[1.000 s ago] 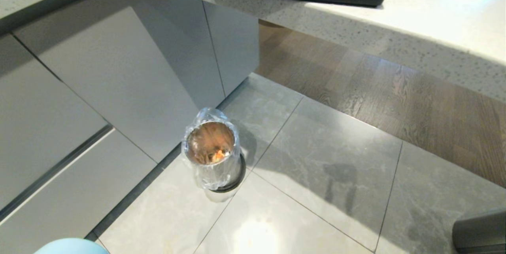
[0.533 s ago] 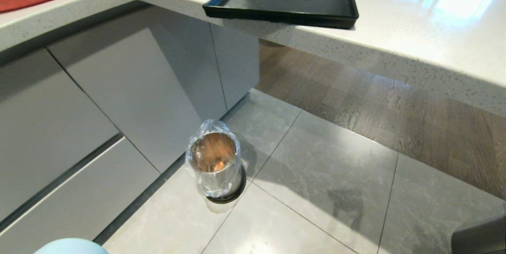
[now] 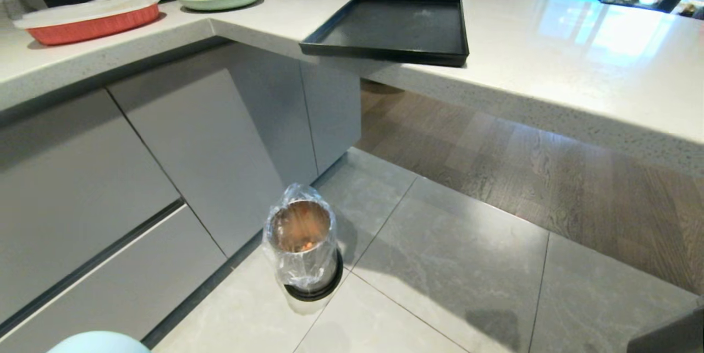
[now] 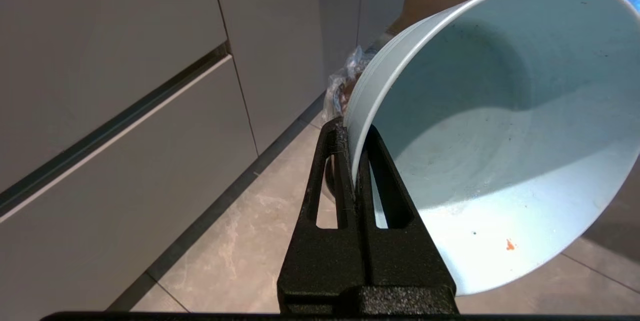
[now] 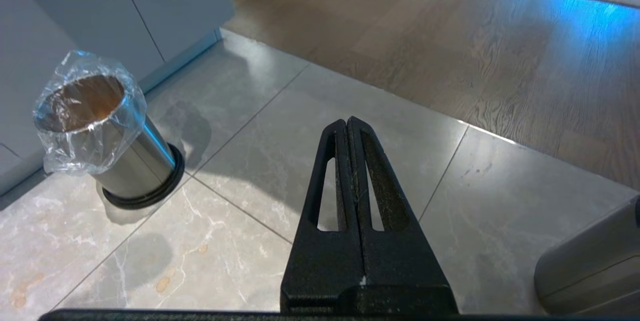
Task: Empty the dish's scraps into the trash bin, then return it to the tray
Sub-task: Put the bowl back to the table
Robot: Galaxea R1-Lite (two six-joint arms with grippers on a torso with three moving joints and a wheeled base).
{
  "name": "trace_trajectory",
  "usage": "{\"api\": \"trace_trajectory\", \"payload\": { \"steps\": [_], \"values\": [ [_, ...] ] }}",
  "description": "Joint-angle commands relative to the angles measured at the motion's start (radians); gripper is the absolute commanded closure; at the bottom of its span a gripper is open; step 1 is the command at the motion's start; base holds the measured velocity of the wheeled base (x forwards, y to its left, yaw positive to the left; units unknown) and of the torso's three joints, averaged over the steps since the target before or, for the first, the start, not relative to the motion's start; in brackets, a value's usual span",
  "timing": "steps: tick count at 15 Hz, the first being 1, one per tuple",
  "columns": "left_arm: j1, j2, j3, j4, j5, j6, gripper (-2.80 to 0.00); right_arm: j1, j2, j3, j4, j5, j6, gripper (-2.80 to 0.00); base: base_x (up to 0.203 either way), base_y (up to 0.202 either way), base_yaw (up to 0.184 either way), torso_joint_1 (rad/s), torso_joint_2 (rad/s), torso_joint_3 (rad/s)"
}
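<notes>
Two end effectors are hanging low over the floor: the left end effector [image 4: 356, 161] is pinching the rim of the dish [image 4: 500, 131], which is tipping on its side with its mouth facing sideways and only an orange speck inside, while the right end effector [image 5: 347, 161] is clenched on nothing. The trash bin [image 3: 303, 243] is standing upright on grey floor tiles against the cabinets, with orange scraps [image 3: 306, 244] at its bottom. The tray [image 3: 393, 31] is lying flat, overhanging the desk [image 3: 577, 67] edge.
</notes>
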Motion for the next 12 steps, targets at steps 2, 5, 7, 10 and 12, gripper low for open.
{"api": "trace_trajectory", "payload": {
  "steps": [2,5,7,10,12],
  "values": [
    [0.0,0.0,0.0,-0.001,0.004,-0.002,0.0,0.0,0.0,0.0,-0.001,0.0,0.001,0.0,0.0,0.0,0.0,0.002,0.0,0.2],
    [0.0,0.0,0.0,-0.001,0.006,-0.002,0.0,0.0,0.0,0.0,-0.001,0.0,0.001,0.0,0.0,0.0,0.0,0.001,0.0,0.066],
    [0.0,0.0,0.0,-0.001,0.006,-0.002,0.0,0.0,0.0,0.0,-0.001,0.0,0.001,0.0,0.0,0.0,0.0,0.0,0.0,0.0],
    [-0.001,0.0,0.0,-0.001,0.006,-0.002,0.0,0.0,0.0,0.001,-0.001,0.0,0.001,0.0,0.0,0.0,0.0,0.0,0.0,0.0],
    [0.0,0.0,0.0,-0.001,0.007,-0.004,0.0,0.0,0.0,0.0,0.0,0.0,0.001,0.0,0.0,0.0,0.0,0.0,0.0,0.0]
  ]
}}
